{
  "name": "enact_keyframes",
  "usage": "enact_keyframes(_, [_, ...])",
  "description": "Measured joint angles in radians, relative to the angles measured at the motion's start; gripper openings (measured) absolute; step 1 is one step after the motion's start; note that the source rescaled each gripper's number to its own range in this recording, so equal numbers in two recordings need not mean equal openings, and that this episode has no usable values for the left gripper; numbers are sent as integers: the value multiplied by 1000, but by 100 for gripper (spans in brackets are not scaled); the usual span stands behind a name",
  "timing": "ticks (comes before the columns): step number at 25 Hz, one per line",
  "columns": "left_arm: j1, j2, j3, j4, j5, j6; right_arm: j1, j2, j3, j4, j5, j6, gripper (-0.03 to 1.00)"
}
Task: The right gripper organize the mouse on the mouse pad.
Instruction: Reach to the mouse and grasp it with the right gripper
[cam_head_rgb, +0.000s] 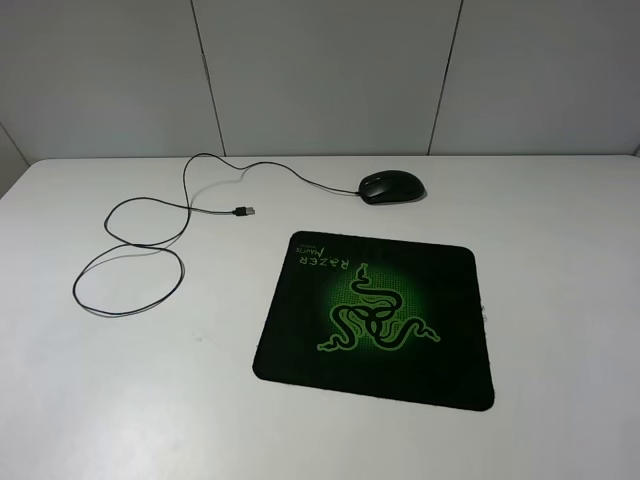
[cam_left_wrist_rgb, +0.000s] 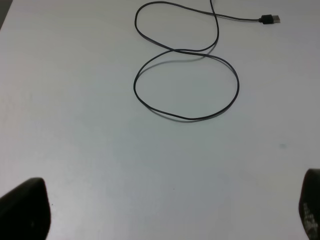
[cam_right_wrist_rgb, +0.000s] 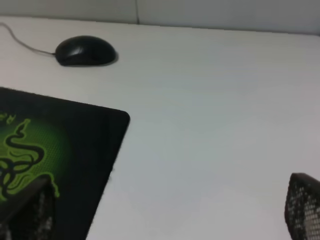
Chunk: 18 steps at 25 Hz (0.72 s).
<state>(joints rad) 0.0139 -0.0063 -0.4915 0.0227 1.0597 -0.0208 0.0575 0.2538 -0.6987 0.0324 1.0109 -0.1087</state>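
The black mouse (cam_head_rgb: 392, 186) lies on the white table behind the mouse pad (cam_head_rgb: 452, 368), apart from it. The pad is black with a green snake logo and "RAZER" lettering. In the right wrist view the mouse (cam_right_wrist_rgb: 85, 50) sits beyond the pad's corner (cam_right_wrist_rgb: 95, 145). My right gripper (cam_right_wrist_rgb: 165, 212) is open and empty, high over the table at the pad's right edge; only its fingertips (cam_right_wrist_rgb: 302, 205) show. My left gripper (cam_left_wrist_rgb: 165, 215) is open and empty, near the cable loops (cam_left_wrist_rgb: 186, 82). Neither arm shows in the exterior high view.
The mouse's thin black cable (cam_head_rgb: 130, 270) runs left from the mouse in loops over the white table (cam_head_rgb: 560, 300) and ends in a USB plug (cam_head_rgb: 244, 211), also in the left wrist view (cam_left_wrist_rgb: 270, 19). A grey panelled wall (cam_head_rgb: 320, 70) stands behind the table.
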Motion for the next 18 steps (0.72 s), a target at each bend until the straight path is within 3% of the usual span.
enact_keyframes(18, [0, 0, 0, 0, 0, 0, 0, 931, -500, 296, -32, -538, 100])
